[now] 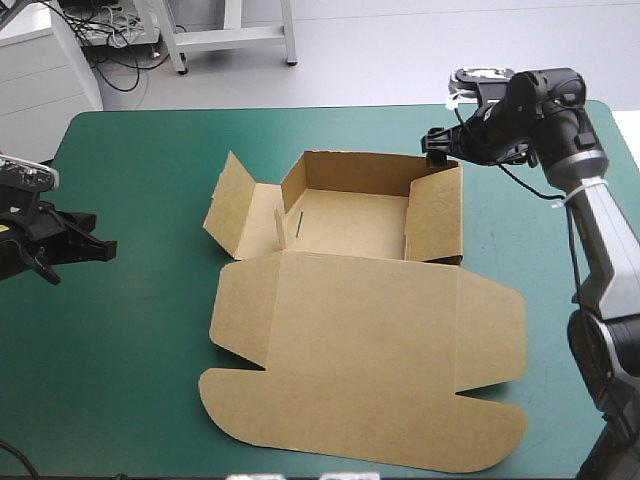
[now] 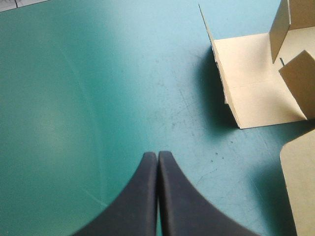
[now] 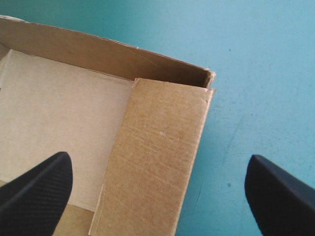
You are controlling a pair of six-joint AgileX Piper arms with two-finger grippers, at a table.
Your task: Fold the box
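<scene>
The brown box (image 1: pixel 350 225) lies mid-table as an open tray. Its back wall (image 1: pixel 355 170) and right wall (image 1: pixel 437 215) stand up. The left side flap (image 1: pixel 228 200) leans outward, and a small tab (image 1: pixel 281 228) stands inside it. The lid (image 1: pixel 370 360) lies flat toward the front edge. My right gripper (image 1: pixel 437 140) hovers open over the box's back right corner; in the right wrist view it (image 3: pixel 158 158) straddles the right wall (image 3: pixel 152 123). My left gripper (image 1: pixel 98 250) is shut near the table's left edge, well apart from the box. In its wrist view the gripper (image 2: pixel 157 155) holds nothing, with the left flap (image 2: pixel 246 88) ahead.
Teal-green cover (image 1: pixel 140 180) stretches between the left gripper and the box. The table's far edge (image 1: pixel 300 108) runs just behind the box, and the right edge (image 1: pixel 625 150) is close beside the right arm.
</scene>
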